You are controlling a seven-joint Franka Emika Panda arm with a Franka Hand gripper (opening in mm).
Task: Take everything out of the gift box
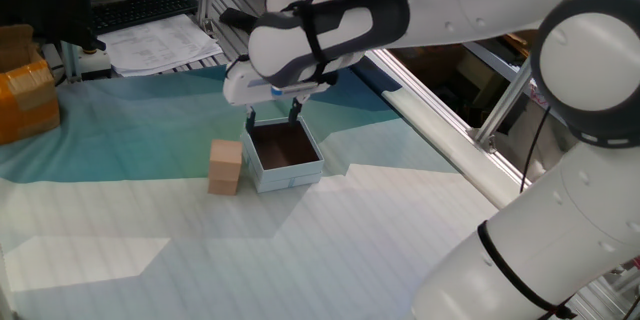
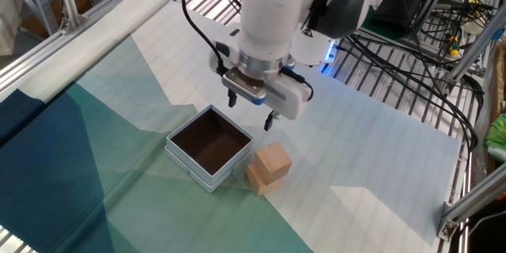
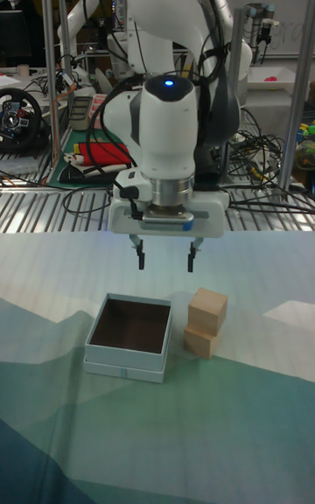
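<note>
The gift box (image 1: pixel 288 172) (image 2: pixel 207 175) (image 3: pixel 122 370) stands open on the cloth, and its dark brown inside shows nothing in it. Two tan wooden cubes sit stacked just beside the box: the upper cube (image 3: pixel 209 309) rests a little askew on the lower cube (image 3: pixel 199 340). The stack (image 1: pixel 225 167) (image 2: pixel 269 168) stands outside the box wall. My gripper (image 1: pixel 272 115) (image 2: pixel 251 111) (image 3: pixel 164 261) hangs open and empty, above and slightly behind the box, between the box and the cubes.
An orange-brown taped carton (image 1: pixel 25 95) stands at the far left edge. Papers (image 1: pixel 160 45) and a keyboard (image 1: pixel 140 10) lie behind the cloth. Metal slats and cables (image 2: pixel 411 55) run along the table's far side. A frame rail (image 1: pixel 440 110) borders the right.
</note>
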